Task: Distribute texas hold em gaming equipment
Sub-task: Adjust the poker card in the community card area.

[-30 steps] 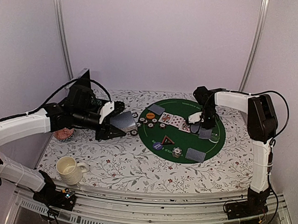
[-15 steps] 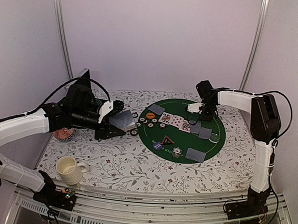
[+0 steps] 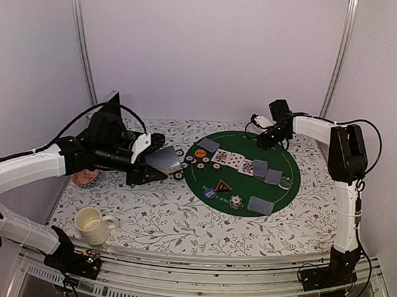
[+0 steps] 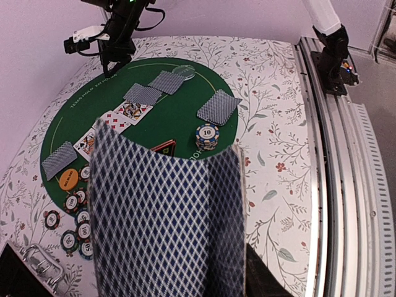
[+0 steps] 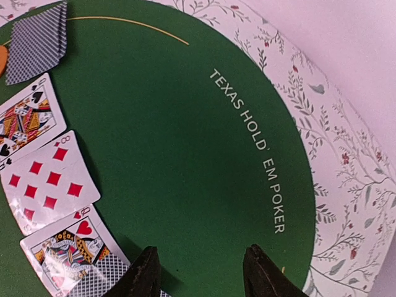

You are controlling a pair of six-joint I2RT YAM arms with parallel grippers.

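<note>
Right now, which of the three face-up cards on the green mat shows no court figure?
The middle card, the eight of diamonds: only red pips. The spade card and the heart card beside it both show court figures.

Your desk [image 3: 148, 212] carries a round mat [image 3: 246, 187] right of centre. A row of face-up cards [image 3: 234, 161] crosses the mat's middle, with two face-down cards [image 3: 259, 168] just to the row's right. Nearer you lie a triangular marker [image 3: 222, 185], a chip stack [image 3: 235, 202] and another face-down card [image 3: 261, 205]. Loose chips [image 4: 73, 202] line the mat's left edge. Left of the mat, your left pincer [image 3: 159, 166] holds a card deck [image 3: 166, 160]. A mug [image 3: 91, 225] stands at the near left.
</note>
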